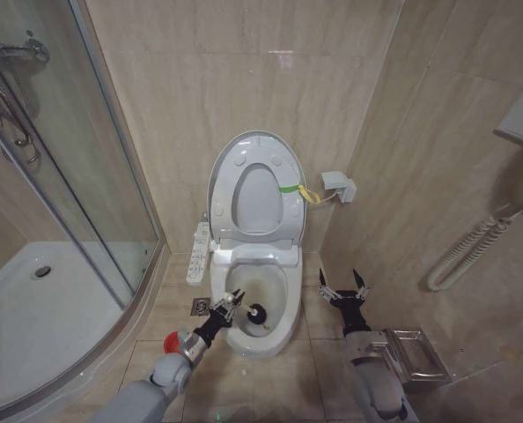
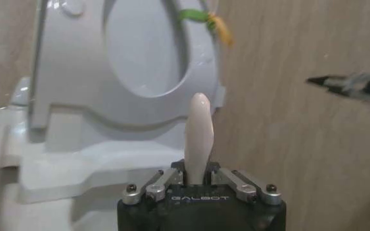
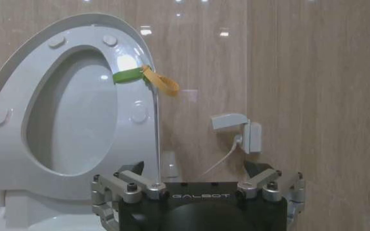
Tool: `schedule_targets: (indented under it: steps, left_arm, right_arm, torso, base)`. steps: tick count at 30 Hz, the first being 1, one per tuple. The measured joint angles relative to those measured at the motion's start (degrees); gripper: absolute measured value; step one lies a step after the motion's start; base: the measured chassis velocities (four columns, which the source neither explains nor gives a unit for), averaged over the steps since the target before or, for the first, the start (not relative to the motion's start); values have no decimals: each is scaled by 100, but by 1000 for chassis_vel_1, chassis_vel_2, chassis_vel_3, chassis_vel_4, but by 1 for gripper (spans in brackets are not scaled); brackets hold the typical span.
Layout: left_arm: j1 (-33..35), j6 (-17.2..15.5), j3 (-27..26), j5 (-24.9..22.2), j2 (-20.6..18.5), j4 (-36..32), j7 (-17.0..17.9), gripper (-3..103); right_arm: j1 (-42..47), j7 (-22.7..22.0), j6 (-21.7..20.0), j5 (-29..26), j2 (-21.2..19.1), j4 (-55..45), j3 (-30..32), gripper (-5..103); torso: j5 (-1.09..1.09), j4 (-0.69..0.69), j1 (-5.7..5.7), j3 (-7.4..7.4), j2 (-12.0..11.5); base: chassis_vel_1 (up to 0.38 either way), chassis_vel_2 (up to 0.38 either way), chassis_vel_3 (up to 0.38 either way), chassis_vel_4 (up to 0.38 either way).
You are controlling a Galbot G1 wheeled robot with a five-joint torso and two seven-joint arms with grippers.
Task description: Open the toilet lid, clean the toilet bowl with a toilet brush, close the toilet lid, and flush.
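One toilet brush, black head down inside toilet bowl, pale handle clenched in left gripper at bowl's left rim. Head possibly touching stained surface, hard to tell. Toilet lid upright against wall. Right gripper released, fingers spread, beside bowl's right.

A glass shower enclosure with a white curved tray and a chrome mixer fills one side of a beige-tiled bathroom. A white control panel hangs beside a floor drain. A wall socket, a coiled white hose and a chrome paper holder line the opposite wall.
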State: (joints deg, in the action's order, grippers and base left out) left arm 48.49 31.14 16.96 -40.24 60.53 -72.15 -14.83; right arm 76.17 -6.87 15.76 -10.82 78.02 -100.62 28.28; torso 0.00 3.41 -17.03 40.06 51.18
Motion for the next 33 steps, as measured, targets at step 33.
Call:
schedule_targets:
  steps: [33]
  left_arm:
    - [-58,-22,-157,175,-114,-272,207,19]
  right_arm:
    - [0,0,0,0,0,0,0,100]
  torso:
    - [0,0,0,0,0]
  base:
    - [0,0,0,0]
